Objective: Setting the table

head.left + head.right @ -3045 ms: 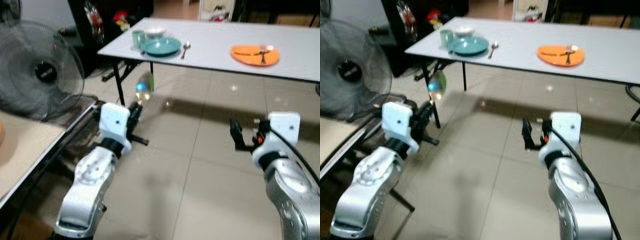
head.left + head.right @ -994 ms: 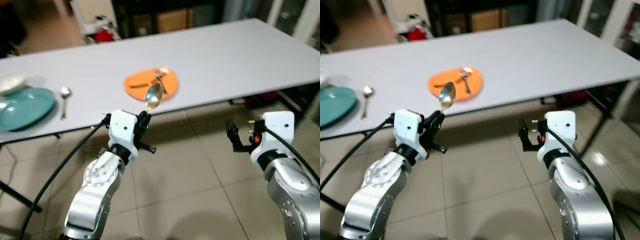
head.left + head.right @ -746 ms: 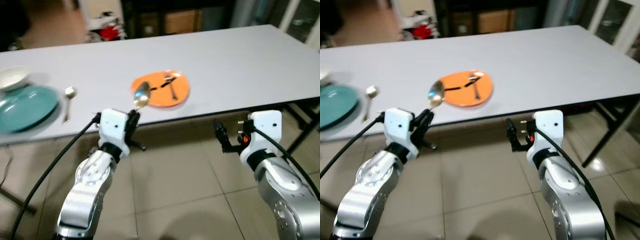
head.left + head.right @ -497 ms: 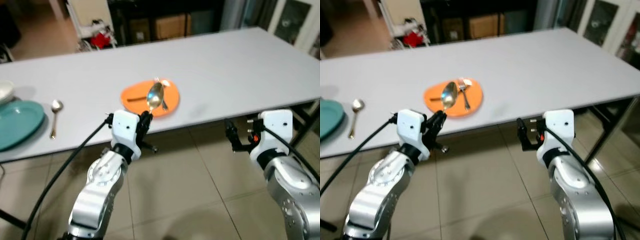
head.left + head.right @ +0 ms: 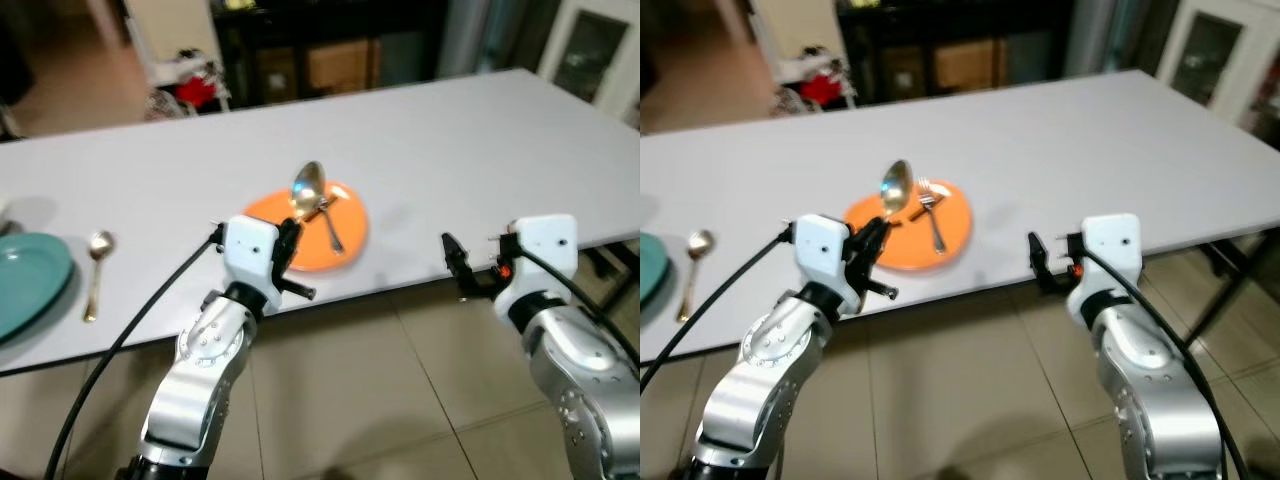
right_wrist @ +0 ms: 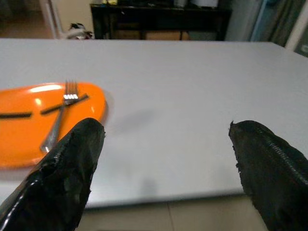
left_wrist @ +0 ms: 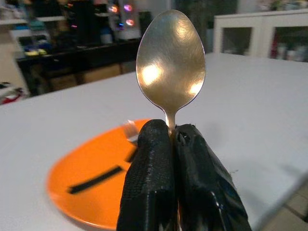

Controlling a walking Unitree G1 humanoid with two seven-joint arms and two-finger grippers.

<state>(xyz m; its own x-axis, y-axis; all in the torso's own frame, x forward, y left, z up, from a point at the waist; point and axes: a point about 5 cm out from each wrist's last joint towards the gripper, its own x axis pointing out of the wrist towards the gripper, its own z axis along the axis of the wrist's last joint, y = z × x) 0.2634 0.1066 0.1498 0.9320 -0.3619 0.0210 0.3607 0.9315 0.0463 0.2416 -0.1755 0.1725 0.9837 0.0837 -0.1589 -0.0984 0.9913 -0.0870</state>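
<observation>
Spoon (image 5: 308,186) in the grip of the left gripper (image 5: 287,243), bowl upward, is now at the near edge of the grey table (image 5: 440,130), still short of the orange plate (image 5: 350,238). 3 seconds ago the robot faced a fan and open tile floor, with the table far off across the room; half a second ago the plate sat a little farther ahead. The robot is still moving up to the table, which suggests the next step is to lower the spoon beside or onto the plate, where a fork (image 5: 933,222) and a dark utensil (image 7: 94,179) already lie.

The left wrist view shows the 2 black fingers (image 7: 151,187) pressed tight against the spoon's neck, the bowl standing straight above them. The right gripper (image 5: 455,268) hovers just short of the table edge, right of the plate, its fingers spread wide with nothing between them, as the right wrist view confirms.

At the far left of the table, a second spoon (image 5: 95,272) lies beside a teal plate (image 5: 28,283), which is cut off by the frame; that setting appears done. The spoon's handle is hidden inside the left gripper, so its length and how deep the hold runs cannot be judged. The dark utensil on the orange plate is blurred; it may be a knife, but that cannot be told. Shelves and boxes behind the table are too dim to make out.
</observation>
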